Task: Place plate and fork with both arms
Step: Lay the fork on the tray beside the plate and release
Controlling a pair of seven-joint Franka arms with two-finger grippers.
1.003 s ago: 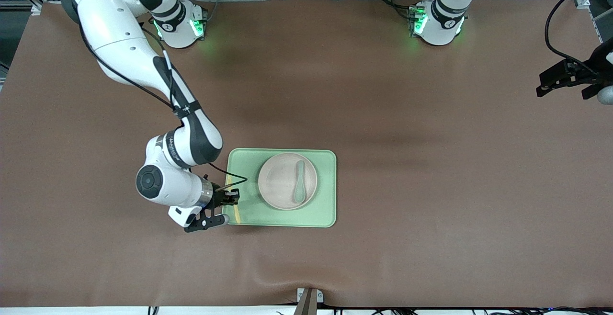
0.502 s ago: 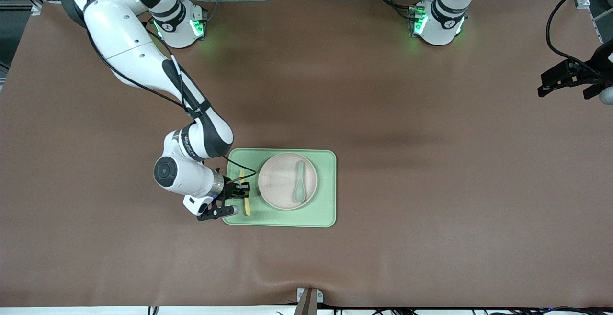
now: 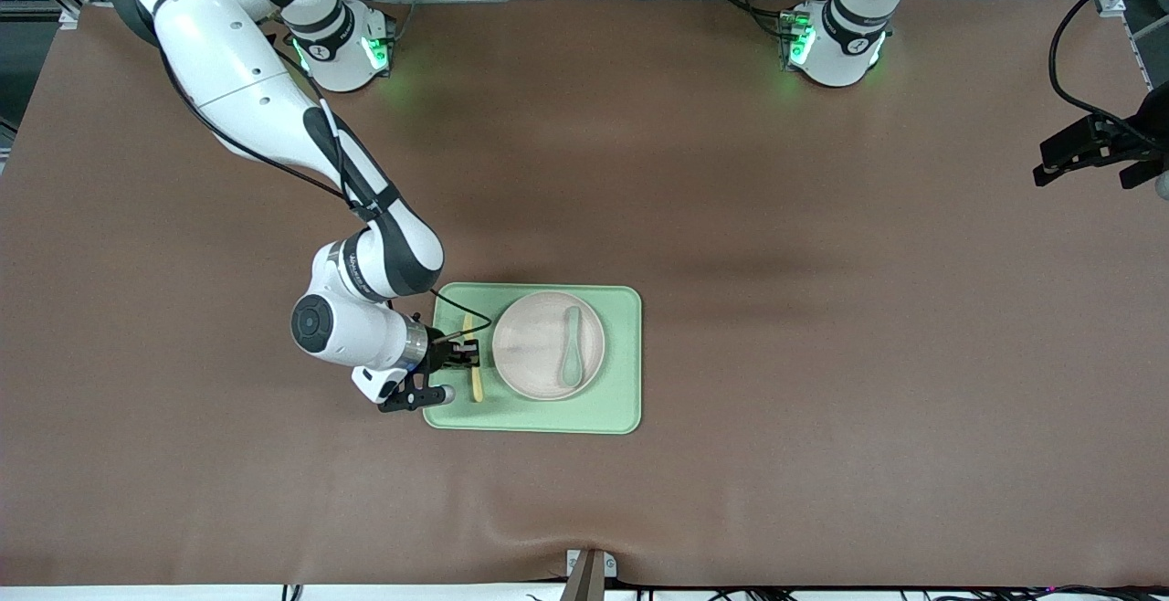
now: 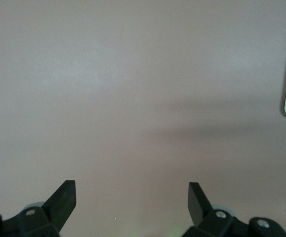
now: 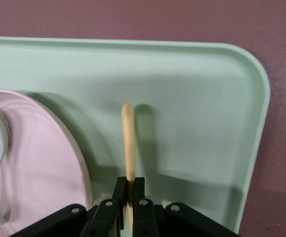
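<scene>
Front view: the right gripper (image 3: 468, 356) is seen over the light-green tray (image 3: 621, 354), at the tray's edge toward the right arm's end of the table (image 3: 822, 400). Its fingers are clamped tight on the yellow fork (image 3: 473, 373), which is carried between that edge and the plate (image 3: 534, 345). The plate is set in the middle of the tray, and a grey-green spoon (image 3: 572, 345) is laid in it. The left gripper (image 3: 1091, 158) is parked at the left arm's end of the table, well apart from the tray, and that arm is seen waiting.

Left wrist view: the left gripper's fingers (image 4: 63, 200) are spread wide with nothing between them. Bare brown table is shown below, and only a sliver of the tray is caught at the frame's edge.

Right wrist view: the fork is pinched between the closed fingers (image 5: 119, 195), its handle stretched out over the tray floor just beside the plate's rim.
</scene>
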